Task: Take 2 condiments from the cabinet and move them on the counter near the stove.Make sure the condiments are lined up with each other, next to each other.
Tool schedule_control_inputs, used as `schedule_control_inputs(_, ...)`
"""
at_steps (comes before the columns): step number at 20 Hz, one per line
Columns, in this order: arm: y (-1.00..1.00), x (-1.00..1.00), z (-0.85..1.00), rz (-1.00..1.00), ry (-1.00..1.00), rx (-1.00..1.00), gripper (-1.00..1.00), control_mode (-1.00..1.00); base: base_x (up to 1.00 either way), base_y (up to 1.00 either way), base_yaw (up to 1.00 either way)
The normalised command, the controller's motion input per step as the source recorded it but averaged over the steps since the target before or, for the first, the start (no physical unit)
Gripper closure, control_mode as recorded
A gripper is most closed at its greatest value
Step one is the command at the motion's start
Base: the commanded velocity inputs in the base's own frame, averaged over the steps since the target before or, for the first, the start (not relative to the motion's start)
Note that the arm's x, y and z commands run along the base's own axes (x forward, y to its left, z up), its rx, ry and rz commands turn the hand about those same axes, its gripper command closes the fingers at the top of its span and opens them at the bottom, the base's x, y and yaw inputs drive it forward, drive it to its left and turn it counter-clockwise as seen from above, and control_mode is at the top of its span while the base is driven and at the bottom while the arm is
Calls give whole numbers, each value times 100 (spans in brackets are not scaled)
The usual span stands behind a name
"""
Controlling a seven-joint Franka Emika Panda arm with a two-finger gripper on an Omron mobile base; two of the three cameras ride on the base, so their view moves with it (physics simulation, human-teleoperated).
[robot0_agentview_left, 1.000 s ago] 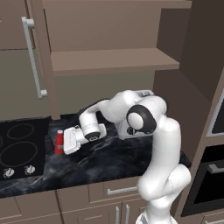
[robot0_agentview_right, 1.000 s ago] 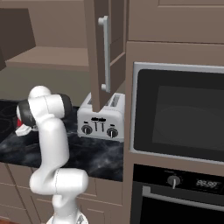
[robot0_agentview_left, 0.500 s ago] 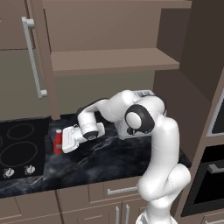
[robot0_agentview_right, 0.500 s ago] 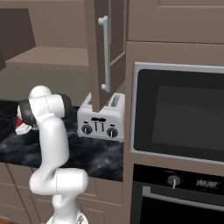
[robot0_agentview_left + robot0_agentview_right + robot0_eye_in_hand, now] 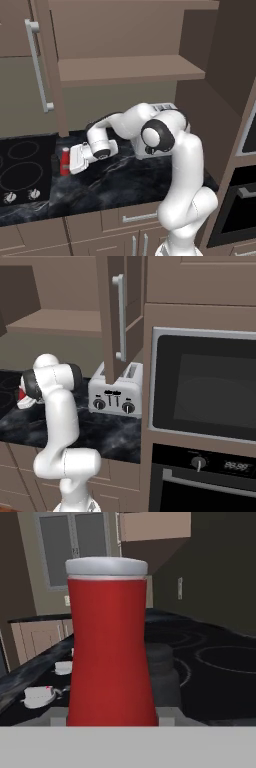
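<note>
Gripper [image 5: 69, 161] pinching upright red bottle [image 5: 65, 161] on counter [image 5: 125, 182], dark shaker [image 5: 161, 662] just behind, beside stove [image 5: 22, 167]

- I see a red bottle [image 5: 111, 657] with a pale band at its top.
- Behind it I see a dark grey shaker [image 5: 163, 672].
- I see a black counter [image 5: 125, 182] veined in white.
- The stove [image 5: 22, 167] looks glossy black with thin grey rings and silver knobs.
- I read the cabinet [image 5: 125, 75] as brown.
- The toaster [image 5: 117, 391] is silver.
</note>
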Motion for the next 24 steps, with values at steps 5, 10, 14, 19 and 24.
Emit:
schedule_control_inputs(5, 4, 7, -12, 0, 0, 0, 100, -100, 0, 0, 0)
schedule_control_inputs(10, 7, 5, -12, 0, 0, 0, 100, -100, 0, 0, 0)
schedule_control_inputs(14, 1, 0, -3, 0, 0, 0, 100, -100, 0, 0, 0)
schedule_control_inputs(19, 0, 0, 0, 0, 0, 0, 100, -100, 0, 0, 0)
schedule_control_inputs(24, 0, 0, 0, 0, 0, 0, -100, -100, 0, 0, 0)
